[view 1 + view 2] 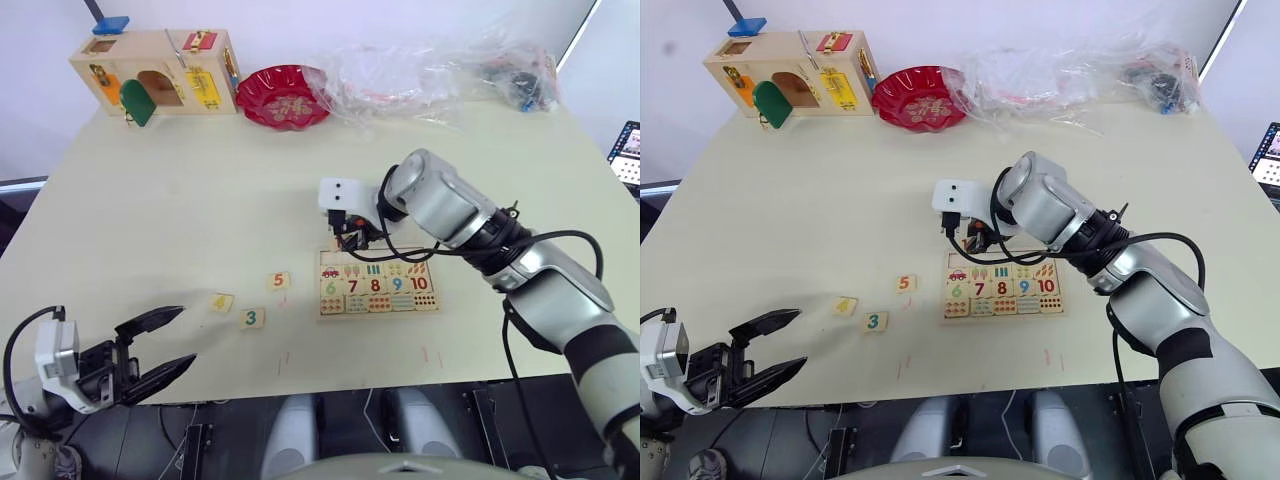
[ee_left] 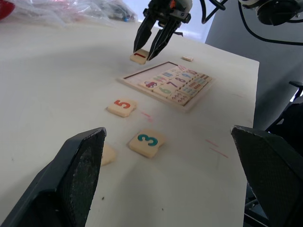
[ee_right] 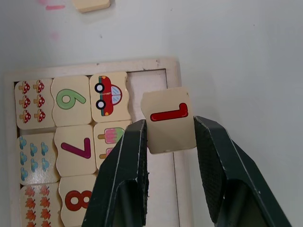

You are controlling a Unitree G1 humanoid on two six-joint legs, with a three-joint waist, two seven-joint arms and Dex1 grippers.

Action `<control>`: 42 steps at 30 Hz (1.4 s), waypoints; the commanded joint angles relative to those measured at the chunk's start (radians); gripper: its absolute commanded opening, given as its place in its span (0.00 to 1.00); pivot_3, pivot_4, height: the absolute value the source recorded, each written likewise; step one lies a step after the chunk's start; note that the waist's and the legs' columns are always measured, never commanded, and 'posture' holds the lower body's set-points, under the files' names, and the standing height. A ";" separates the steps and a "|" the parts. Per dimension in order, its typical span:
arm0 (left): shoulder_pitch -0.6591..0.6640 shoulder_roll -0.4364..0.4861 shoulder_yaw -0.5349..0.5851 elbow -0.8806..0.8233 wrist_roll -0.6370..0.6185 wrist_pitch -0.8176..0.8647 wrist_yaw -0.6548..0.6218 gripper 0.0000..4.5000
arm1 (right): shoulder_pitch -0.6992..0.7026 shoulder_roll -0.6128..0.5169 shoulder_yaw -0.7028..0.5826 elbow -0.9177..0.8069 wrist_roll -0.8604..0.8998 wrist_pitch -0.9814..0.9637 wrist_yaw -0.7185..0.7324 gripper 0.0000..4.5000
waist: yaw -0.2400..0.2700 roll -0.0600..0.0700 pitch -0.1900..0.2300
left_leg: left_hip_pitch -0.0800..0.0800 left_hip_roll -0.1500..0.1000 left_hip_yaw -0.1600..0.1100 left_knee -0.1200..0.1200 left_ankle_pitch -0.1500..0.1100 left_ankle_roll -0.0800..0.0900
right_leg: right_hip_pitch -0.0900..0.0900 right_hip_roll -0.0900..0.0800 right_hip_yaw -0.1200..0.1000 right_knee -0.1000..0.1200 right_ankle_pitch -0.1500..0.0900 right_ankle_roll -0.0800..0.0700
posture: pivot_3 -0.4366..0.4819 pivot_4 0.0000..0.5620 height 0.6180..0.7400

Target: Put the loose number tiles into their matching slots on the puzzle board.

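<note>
The right gripper [image 3: 168,142] held the tile numbered 1 [image 3: 168,119] pinched between its two black fingers, tilted, over the far left corner of the puzzle board [image 1: 378,285], above the end of the empty row of matching slots [image 3: 151,94]. The tile overlapped the board's raised frame and the bare table beyond it.

The left gripper [image 1: 165,345] hung spread wide and empty at the near edge of the table [image 1: 200,200], over its left corner, well apart from everything else.

Three loose tiles lay on the table left of the board: the 5 [image 1: 279,281] nearest the board, the 3 [image 1: 252,318] closer to the near edge, and a yellow-numbered one [image 1: 220,302] just left of the 3, its numeral a 4. A fifth small tile [image 2: 187,58] lay beyond the board's right end; its face could not be read. On the board, five numerals, 6 to 10, sat in one row, with picture rows on either side.

Open tabletop stretched wide between the loose tiles and the far edge, where a wooden latch box [image 1: 160,72], a red bowl [image 1: 283,96] and crumpled clear plastic [image 1: 430,70] stood in a line.
</note>
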 commanded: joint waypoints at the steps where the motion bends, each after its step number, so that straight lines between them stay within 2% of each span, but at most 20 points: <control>1: -0.022 0.011 0.014 0.049 -0.014 -0.021 -0.044 1.00 | -0.020 0.031 0.001 0.015 -0.018 -0.003 -0.008 0.19 | 0.000 0.000 0.000 | 0.000 0.000 0.000 0.000 0.000 0.000 | 0.000 0.000 0.000 0.000 0.000 0.000 | 0.48 0.27 1.00; 9: -0.058 0.038 -0.026 0.142 -0.023 -0.066 -0.044 1.00 | -0.014 0.085 0.009 0.068 -0.043 -0.007 -0.021 0.19 | -0.001 0.000 0.000 | 0.000 0.000 0.000 0.000 0.000 0.000 | 0.000 0.000 0.000 0.001 0.000 0.000 | 0.48 0.27 1.00; 21: -0.060 0.048 -0.054 0.166 -0.038 -0.097 -0.044 1.00 | -0.003 0.108 0.012 0.113 -0.063 -0.016 -0.022 0.19 | -0.001 0.000 0.000 | 0.000 0.000 0.000 0.000 0.000 0.000 | 0.000 0.000 0.000 0.001 0.000 0.000 | 0.48 0.27 1.00; 42: -0.032 0.013 -0.027 0.070 -0.018 -0.065 -0.044 1.00 | 0.003 0.122 0.012 0.116 -0.068 -0.011 -0.013 0.19 | -0.003 0.000 0.000 | 0.001 0.000 0.000 0.001 0.000 0.000 | -0.001 0.000 0.000 0.004 0.000 0.000 | 0.48 0.27 1.00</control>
